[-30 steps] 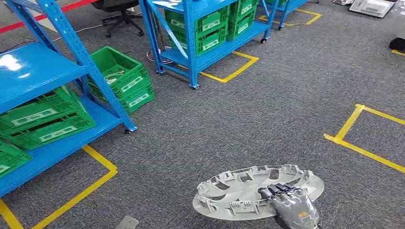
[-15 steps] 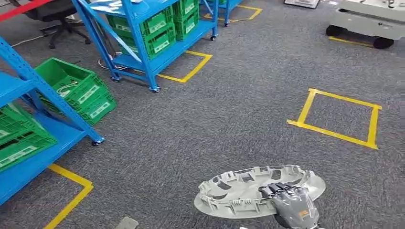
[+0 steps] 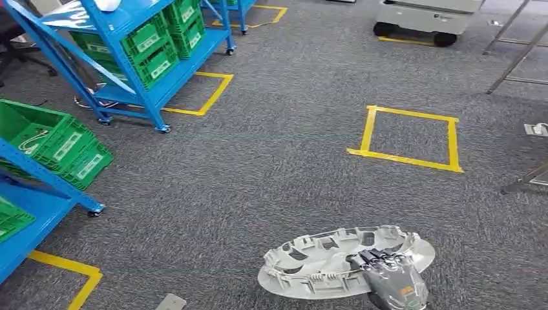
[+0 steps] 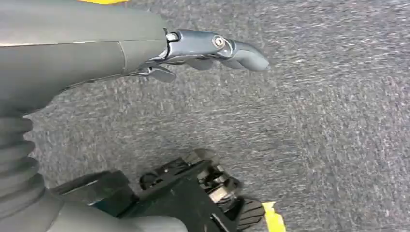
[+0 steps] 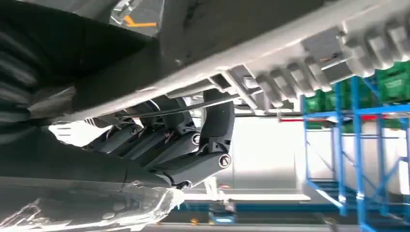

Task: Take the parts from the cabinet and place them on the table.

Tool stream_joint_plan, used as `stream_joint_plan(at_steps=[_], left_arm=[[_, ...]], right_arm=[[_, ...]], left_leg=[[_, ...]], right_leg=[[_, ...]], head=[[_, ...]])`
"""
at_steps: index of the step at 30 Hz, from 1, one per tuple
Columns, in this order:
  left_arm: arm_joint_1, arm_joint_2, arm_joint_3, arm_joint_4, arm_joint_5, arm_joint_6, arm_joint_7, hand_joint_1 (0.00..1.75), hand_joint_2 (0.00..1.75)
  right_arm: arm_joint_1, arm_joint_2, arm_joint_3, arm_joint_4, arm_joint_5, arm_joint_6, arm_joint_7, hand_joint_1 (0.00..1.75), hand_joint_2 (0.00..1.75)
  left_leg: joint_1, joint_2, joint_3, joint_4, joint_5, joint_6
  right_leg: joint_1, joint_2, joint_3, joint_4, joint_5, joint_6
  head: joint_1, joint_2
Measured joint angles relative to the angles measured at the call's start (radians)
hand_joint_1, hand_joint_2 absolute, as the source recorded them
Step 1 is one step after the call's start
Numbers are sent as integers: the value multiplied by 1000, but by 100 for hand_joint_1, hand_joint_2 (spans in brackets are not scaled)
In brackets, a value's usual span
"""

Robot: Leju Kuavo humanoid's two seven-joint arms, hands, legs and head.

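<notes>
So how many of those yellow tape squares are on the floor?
5 show, at least in part: a complete square mid-floor on the right, one beside the blue rack upper left, one by the far blue rack at the top, one under the white cart, and a corner at bottom left. Others may lie out of frame.

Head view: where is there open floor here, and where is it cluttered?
Bare carpet lies around the yellow taped square, ahead of the right hand holding the grey wheel cover. Crowded: blue racks and green crates on the left.
</notes>
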Motion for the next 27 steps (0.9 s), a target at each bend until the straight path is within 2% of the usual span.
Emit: stream_joint_plan(at_steps=[1, 2, 3, 4, 5, 6, 7, 8, 9, 10, 11, 12, 13, 14, 15, 16, 17, 18, 19, 20, 21, 22, 23, 24, 25, 26, 27], left_arm=[[0, 0, 1, 0, 0, 0, 0, 0, 175], [-1, 0, 1, 0, -1, 0, 0, 0, 175], [-2, 0, 2, 0, -1, 0, 0, 0, 175], [-3, 0, 3, 0, -1, 0, 0, 0, 175], [-1, 0, 3, 0, -1, 0, 0, 0, 175], [1, 0, 3, 0, -2, -1, 0, 0, 175], [3, 0, 4, 0, -4, -1, 0, 0, 175], [7, 0, 4, 0, -4, -1, 0, 0, 175], [7, 0, 4, 0, -4, -1, 0, 0, 175], [6, 0, 4, 0, -4, -1, 0, 0, 175], [5, 2, 4, 0, -4, -1, 0, 0, 175], [5, 2, 4, 0, -5, -1, 0, 0, 175], [7, 2, 5, 0, -5, -1, 0, 0, 175], [5, 3, 5, 0, -7, -2, 0, 0, 175], [4, 3, 5, 0, -7, -2, 0, 0, 175], [4, 3, 5, 0, -7, -2, 0, 0, 175], [3, 2, 5, 0, -7, -2, 0, 0, 175], [0, 3, 5, 0, -7, -2, 0, 0, 175], [-1, 3, 5, 0, -7, -2, 0, 0, 175], [0, 2, 5, 0, -7, -2, 0, 0, 175], [3, 3, 6, 0, -7, -2, 0, 0, 175], [5, 4, 7, 0, -7, -2, 0, 0, 175], [6, 5, 7, 0, -7, -2, 0, 0, 175], [6, 5, 8, 0, -7, -2, 0, 0, 175], [5, 5, 8, 0, -7, -2, 0, 0, 175], [4, 5, 9, 0, -7, -3, 0, 0, 175], [4, 5, 9, 0, -7, -3, 0, 0, 175]], right_arm=[[0, 0, 0, 1, -1, 0, 0, 175, 175], [-1, 0, 1, 1, -2, 0, 0, 175, 175], [0, 2, 1, 1, -2, 0, -1, 175, 175], [-4, 4, 2, 2, -3, 0, -2, 175, 175], [-8, 4, 3, 3, -3, 0, -3, 175, 175], [-10, 5, 3, 5, -6, 0, -6, 175, 175], [-10, 7, 3, 6, -9, 0, -8, 175, 175], [-10, 8, 4, 8, -9, 0, -11, 175, 175], [-10, 8, 5, 10, -9, 0, -12, 175, 175], [-10, 10, 6, 11, -10, 0, -14, 175, 175], [-10, 11, 7, 12, -11, 0, -14, 175, 175], [-10, 12, 7, 12, -12, 0, -14, 175, 175], [-14, 12, 7, 12, -12, 0, -14, 175, 175], [-15, 12, 6, 13, -12, 0, -16, 175, 175], [-15, 12, 6, 13, -12, 0, -16, 175, 175], [-13, 12, 6, 14, -12, 0, -16, 175, 175], [-11, 13, 8, 14, -13, 0, -16, 175, 175], [-8, 13, 9, 14, -12, 0, -18, 175, 175], [-10, 13, 10, 14, -12, 0, -18, 175, 175], [-14, 13, 10, 15, -12, 0, -18, 175, 175], [-16, 14, 11, 16, -12, 0, -18, 175, 175], [-16, 14, 11, 16, -13, 0, -18, 175, 175], [-16, 14, 11, 18, -13, 0, -18, 175, 175], [-16, 14, 11, 19, -13, 0, -18, 175, 175], [-15, 14, 11, 19, -12, 0, -17, 175, 175], [-15, 14, 11, 20, -13, 0, -17, 175, 175], [-15, 14, 11, 19, -13, 0, -17, 175, 175]], left_leg=[[2, 13, 2, -3, 0, -6], [3, 20, 3, -2, -6, -13], [6, -15, 1, 11, -20, -19], [7, -66, -24, 68, -59, -21], [9, -92, -64, 154, -103, -22], [9, -102, -107, 238, -139, -23], [9, -106, -144, 307, -159, -23], [9, -109, -158, 325, -151, -22], [10, -111, -149, 299, -120, -21], [11, -114, -126, 242, -78, -19], [13, -129, -78, 137, -17, -17], [18, -164, -46, 67, 15, -18], [25, -225, -27, 19, 11, -17], [25, -213, -26, 15, 6, -15], [21, -204, -28, 14, 5, -8], [17, -192, -27, 14, 7, -1], [21, -175, -24, 5, 13, 9], [22, -159, -21, 0, 17, 15], [20, -149, -20, -1, 16, 22], [16, -133, -20, -1, 15, 26], [12, -114, -19, 0, 13, 29], [10, -97, -19, 0, 12, 30], [9, -83, -19, 0, 11, 31], [8, -68, -17, 0, 9, 30], [8, -56, -14, 0, 7, 29], [8, -43, -8, 0, 3, 27], [7, -33, -1, 1, -1, 21]], right_leg=[[3, 15, -5, 0, 0, -7], [-2, 27, -1, -5, 5, -15], [-6, 36, -1, -8, 7, -20], [-8, 46, -2, -8, 8, -26], [-8, 58, -4, -8, 8, -28], [-8, 71, -6, -8, 9, -31], [-7, 87, -8, -8, 9, -31], [-7, 103, -8, -8, 9, -31], [-8, 118, -8, -7, 10, -29], [-8, 132, -8, -7, 11, -28], [-10, 151, -6, -7, 13, -24], [-11, 161, -7, -7, 14, -22], [-5, 176, -14, 1, 14, -14], [-9, 188, -23, -1, 18, -9], [-14, 201, -27, -5, 23, -1], [-18, 213, -28, -12, 28, 7], [-18, 229, -39, -16, 32, 16], [-15, 183, -42, -3, 26, 15], [-8, 113, -60, 35, 1, 18], [-8, 75, -94, 110, -40, 22], [-9, 59, -139, 207, -84, 23], [-10, 57, -175, 283, -113, 24], [-10, 57, -188, 314, -117, 24], [-10, 56, -176, 294, -97, 24], [-10, 54, -139, 233, -63, 23], [-9, 39, -77, 126, -18, 21], [-8, 5, -16, 27, 14, 19]], head=[[0, 0], [1, 0], [-1, 0], [-7, 0], [-7, 0], [-8, 0], [-8, 0], [-7, 0], [-8, 0], [-7, 0], [-7, 0], [-8, 0], [-8, 0], [-6, 0], [-7, 0], [-9, 0], [-9, 0], [-6, 0], [5, 0], [9, 0], [8, 0], [8, 0], [9, 0], [8, 0], [9, 0], [8, 0], [9, 0]])
